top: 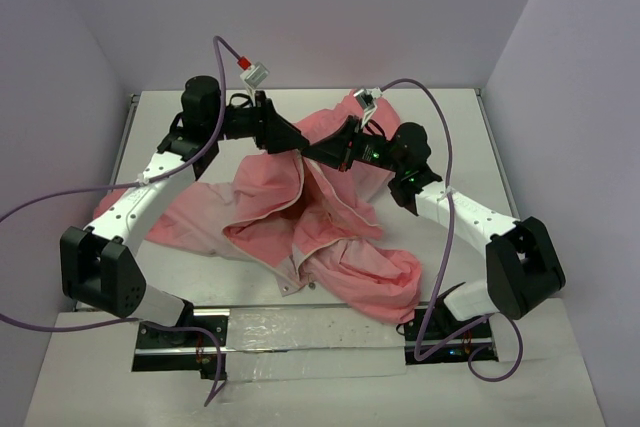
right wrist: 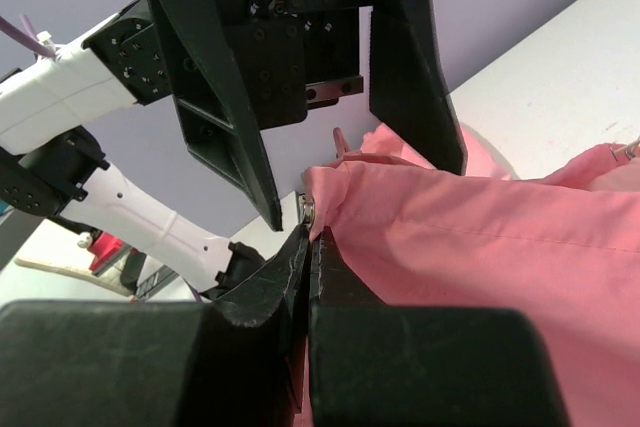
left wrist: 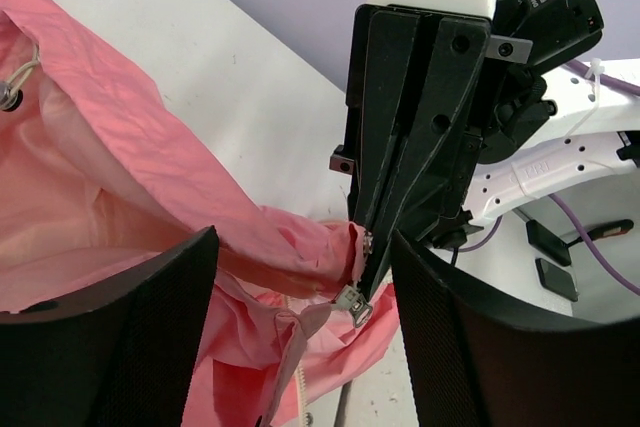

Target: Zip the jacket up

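Left pads [left wrist: 110, 337]: right up against our lens, two broad black slabs with a fine woven grain and curved top edges.
Left gripper [left wrist: 302, 237]: spread wide and holding nothing; we see a lifted fold of the jacket [left wrist: 150, 177] in the gap between its fingers. Whether either finger touches the cloth, we cannot tell.
Right gripper [right wrist: 307, 237]: pressed together, and there's the pinch! Matte black wedge fingers taper to a narrow tip and clamp the jacket's front edge, right at the slider.
Slider [left wrist: 352, 304]: small, silvery metal, dangling just below the right gripper's tips.
Zipper teeth [left wrist: 300, 387]: pale ribbed strip, dropping away beneath the slider along the pink edge.
Cloth: thin, salmon pink, creased and softly crinkled, with stitched seams; we catch a paler pink-white lining on the inner side.
Where the jacket lies: rumpled in the middle of the table [top: 500, 147], between the two arms, its front open and unzipped. One part trails left under the left arm, and a bunched lump sits near the front edge. The pinched edge is lifted at the far side, where both grippers meet.
Drawstring [left wrist: 12, 92]: pale cord with a small round metal end, at the far left of the left wrist view.
Table surface: flat, white, matte.
Cables [top: 50, 207]: purple, looping from both arms.
Walls [top: 300, 7]: plain lilac.
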Tool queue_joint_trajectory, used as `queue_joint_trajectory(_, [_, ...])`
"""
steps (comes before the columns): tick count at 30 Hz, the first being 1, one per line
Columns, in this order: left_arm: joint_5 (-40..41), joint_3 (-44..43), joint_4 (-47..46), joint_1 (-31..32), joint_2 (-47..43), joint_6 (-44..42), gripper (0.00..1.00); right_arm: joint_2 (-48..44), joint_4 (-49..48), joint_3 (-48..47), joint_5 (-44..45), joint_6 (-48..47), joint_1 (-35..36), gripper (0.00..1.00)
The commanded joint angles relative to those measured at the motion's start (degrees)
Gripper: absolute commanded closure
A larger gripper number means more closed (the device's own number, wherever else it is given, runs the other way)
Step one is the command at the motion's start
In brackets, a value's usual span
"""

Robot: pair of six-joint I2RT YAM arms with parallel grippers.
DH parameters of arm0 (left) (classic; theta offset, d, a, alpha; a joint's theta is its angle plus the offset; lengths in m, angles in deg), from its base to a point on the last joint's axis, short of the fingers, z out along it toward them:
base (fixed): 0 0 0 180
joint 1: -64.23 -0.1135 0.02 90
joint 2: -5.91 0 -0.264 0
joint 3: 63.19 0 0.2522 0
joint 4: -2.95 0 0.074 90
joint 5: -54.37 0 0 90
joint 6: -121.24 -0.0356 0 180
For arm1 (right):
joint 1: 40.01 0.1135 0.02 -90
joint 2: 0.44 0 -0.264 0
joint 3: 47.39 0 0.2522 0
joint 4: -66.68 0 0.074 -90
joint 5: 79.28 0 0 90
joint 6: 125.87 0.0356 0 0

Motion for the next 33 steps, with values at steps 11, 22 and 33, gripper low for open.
queue_joint_trajectory(11, [-2.5, -1.6, -2.8, 0.5, -0.6, 1.1, 0.98, -2.1, -1.7, -3.0, -0.7, -1.1, 0.5, 1.0])
queue_joint_trajectory(22, [5.6, -1.1, -0.3, 0.5, -1.1, 3.3, 1.0, -6.9, 15.4, -4.9, 5.3, -11.1, 0.1, 0.12])
queue_joint_trajectory(33, [8.6, -0.4, -3.4, 0.5, -1.7, 6.6, 1.0, -15.3, 30.9, -7.1, 31.5, -16.1, 10.3, 0.43])
